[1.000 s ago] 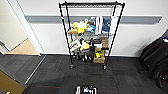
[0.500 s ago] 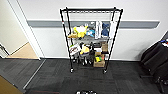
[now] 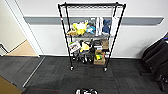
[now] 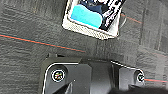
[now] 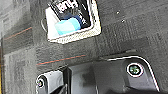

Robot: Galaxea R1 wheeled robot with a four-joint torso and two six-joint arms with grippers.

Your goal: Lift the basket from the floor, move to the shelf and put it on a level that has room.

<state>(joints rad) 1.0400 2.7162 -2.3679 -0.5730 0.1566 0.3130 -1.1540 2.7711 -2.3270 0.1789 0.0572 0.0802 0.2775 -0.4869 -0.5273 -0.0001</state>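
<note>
Basket (image 4: 91, 19) sits on the grey carpet floor (image 3: 75, 77), holding a light-blue item and a dark printed pack; it also shows in the right wrist view (image 5: 72, 22) and at the bottom edge of the head view (image 3: 86, 91). Shelf (image 3: 91, 35) stands against the wall ahead, top level (image 3: 91, 5) bare, lower tiers cluttered. Cannot tell the state of either pincer.
</note>
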